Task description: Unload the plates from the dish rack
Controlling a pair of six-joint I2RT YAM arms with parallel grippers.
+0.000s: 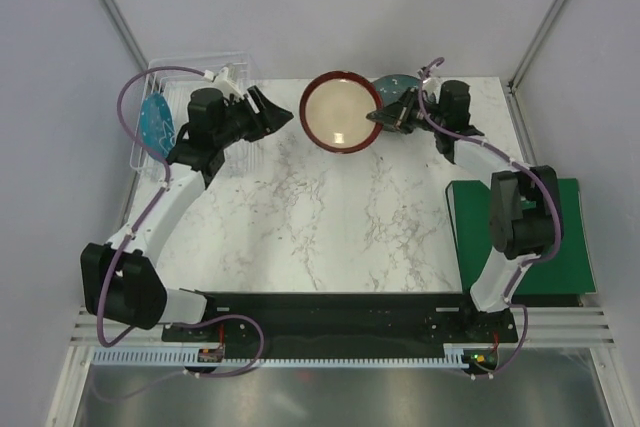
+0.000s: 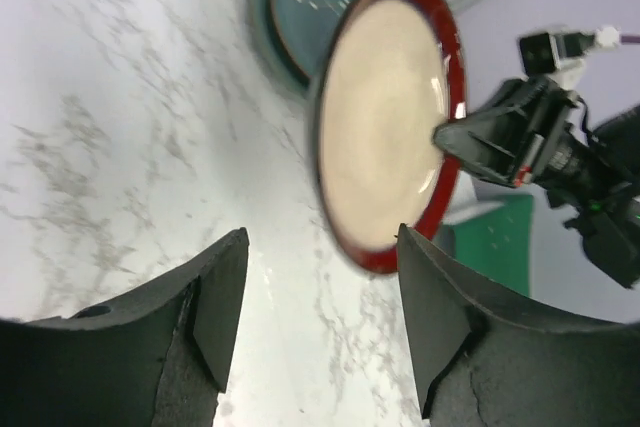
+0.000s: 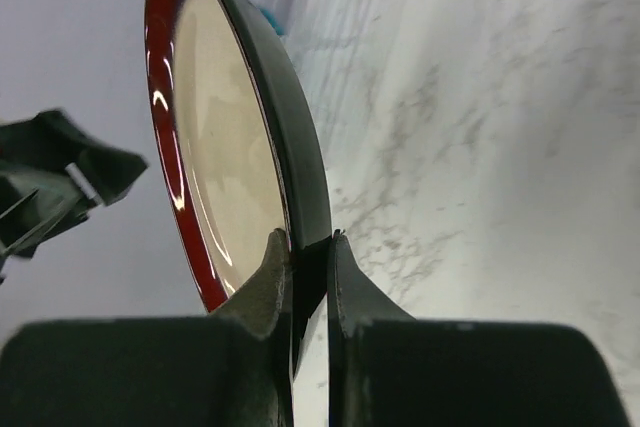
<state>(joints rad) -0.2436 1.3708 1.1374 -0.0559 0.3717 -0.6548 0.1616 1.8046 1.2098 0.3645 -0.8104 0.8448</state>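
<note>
Right gripper point(image 1: 379, 114) is pinching the cream plate point(image 1: 341, 112) by its right rim. In the right wrist view the 2 fingers point(image 3: 262, 285) are pressed onto either side of the dark edge, red-brown rim and cream face to the left. From above the plate reads as a near-full circle, face up, over the middle of the bench's point(image 1: 300, 227) far edge. The left wrist view shows it is raised well clear of the marble. Left gripper point(image 1: 275, 112) sits just left of the plate, apart from it, jaws spread with nothing between them. Its wrist view shows both black fingers point(image 2: 215, 287) wide apart, with the plate and the right gripper beyond them. 1 blue plate point(image 1: 396, 85) lies flat on the bench near the far edge, right of centre, partly covered by the cream plate and the right gripper. The left wrist view shows pale flecks on its face. The rack point(image 1: 225, 59), clear plastic, stands in the far-left corner with 1 turquoise plate point(image 1: 157, 119) standing in a slot at its left end. The left arm crosses over the rack's right part. A green mat point(image 1: 570, 247) lies along the right edge toward the near corner, under the right arm's elbow.
</note>
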